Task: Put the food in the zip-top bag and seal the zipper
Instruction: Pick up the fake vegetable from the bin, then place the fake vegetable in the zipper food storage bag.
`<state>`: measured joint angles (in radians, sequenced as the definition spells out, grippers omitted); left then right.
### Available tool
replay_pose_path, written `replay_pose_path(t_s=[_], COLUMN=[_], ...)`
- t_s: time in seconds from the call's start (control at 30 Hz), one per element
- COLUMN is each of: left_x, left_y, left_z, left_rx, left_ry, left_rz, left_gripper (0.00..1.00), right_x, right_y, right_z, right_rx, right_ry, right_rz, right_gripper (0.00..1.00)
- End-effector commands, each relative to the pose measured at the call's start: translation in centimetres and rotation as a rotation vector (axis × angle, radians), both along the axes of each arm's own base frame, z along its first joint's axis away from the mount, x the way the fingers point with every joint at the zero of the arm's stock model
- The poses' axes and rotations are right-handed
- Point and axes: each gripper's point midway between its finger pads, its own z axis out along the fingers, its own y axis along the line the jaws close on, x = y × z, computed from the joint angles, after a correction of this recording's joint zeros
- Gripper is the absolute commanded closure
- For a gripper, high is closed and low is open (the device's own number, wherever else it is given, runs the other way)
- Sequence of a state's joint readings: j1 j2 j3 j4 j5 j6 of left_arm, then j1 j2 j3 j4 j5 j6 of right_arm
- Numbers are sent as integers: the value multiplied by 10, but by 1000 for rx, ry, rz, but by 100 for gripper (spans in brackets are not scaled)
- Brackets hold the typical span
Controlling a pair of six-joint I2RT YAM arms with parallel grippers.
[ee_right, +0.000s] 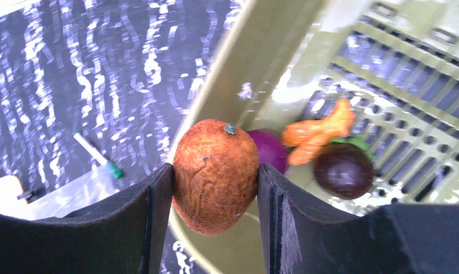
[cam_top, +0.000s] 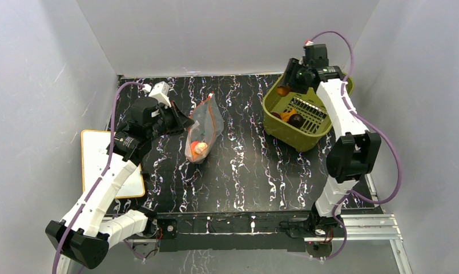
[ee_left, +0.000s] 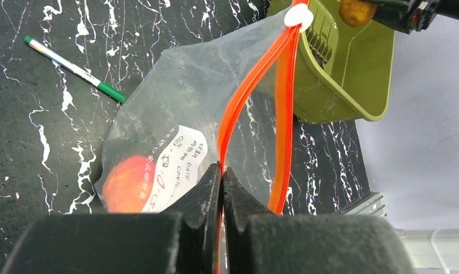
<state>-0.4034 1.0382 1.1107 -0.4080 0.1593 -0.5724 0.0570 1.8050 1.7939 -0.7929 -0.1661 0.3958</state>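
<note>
From above, the bag (cam_top: pixel 204 123) sits on the worktop (cam_top: pixel 244 171) with one peach (cam_top: pixel 200 148) already inside. Over at the left wrist, the left pincer (ee_left: pixel 221 171) is pressed together on one zipper (ee_left: pixel 247 94) strip, and the mouth gapes. At the right wrist, the right pincer (ee_right: pixel 216 182) pinches a brown-orange fruit (ee_right: pixel 216 165) at the basket (ee_right: pixel 387 68) rim. More pieces (ee_right: pixel 344 168) lie inside, and sealing is not yet done.

Light: bright, even, overhead.
Glare: white patch on basket (ee_right: pixel 387 68) floor.
Focus: my right fingers (ee_right: pixel 153 222) crisp; worktop (ee_right: pixel 73 74) behind smeared.
</note>
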Motion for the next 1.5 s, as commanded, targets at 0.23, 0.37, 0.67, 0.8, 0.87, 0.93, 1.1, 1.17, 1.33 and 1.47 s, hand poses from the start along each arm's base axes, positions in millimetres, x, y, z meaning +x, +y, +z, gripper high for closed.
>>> replay_pose_path(t_s=[0.23, 0.37, 0.67, 0.8, 0.87, 0.93, 1.1, 1.17, 1.33, 1.47], left_x=[6, 6, 2, 4, 5, 5, 4, 4, 3, 3], left_y=[-2, -6, -8, -7, -6, -6, -7, -7, -10, -9], left_z=[16, 20, 16, 17, 18, 19, 21, 23, 26, 25], left_rx=[-19, -37, -65, -65, -88, -99, -100, -107, -129, -142], left_ry=[-60, -65, -57, -53, -46, -44, -40, -46, -50, -40], left_rz=[3, -14, -13, -5, 20, 32, 20, 22, 17, 29], left_gripper=[100, 100, 100, 100, 100, 100, 100, 100, 100, 100], right_x=[-50, -73, -133, -156, -162, -164, -170, -171, -171, -167], right_y=[122, 168, 258, 281, 288, 289, 299, 301, 301, 297], right_z=[127, 146, 167, 178, 175, 163, 140, 125, 99, 85], right_rx=[156, 214, 357, 399, 393, 369, 371, 349, 303, 246], right_ry=[-262, -319, -342, -358, -350, -324, -264, -228, -156, -98], right_rz=[220, 292, 474, 523, 536, 535, 562, 560, 549, 515], right_gripper=[68, 68, 68, 68, 68, 68, 66, 65, 58, 48])
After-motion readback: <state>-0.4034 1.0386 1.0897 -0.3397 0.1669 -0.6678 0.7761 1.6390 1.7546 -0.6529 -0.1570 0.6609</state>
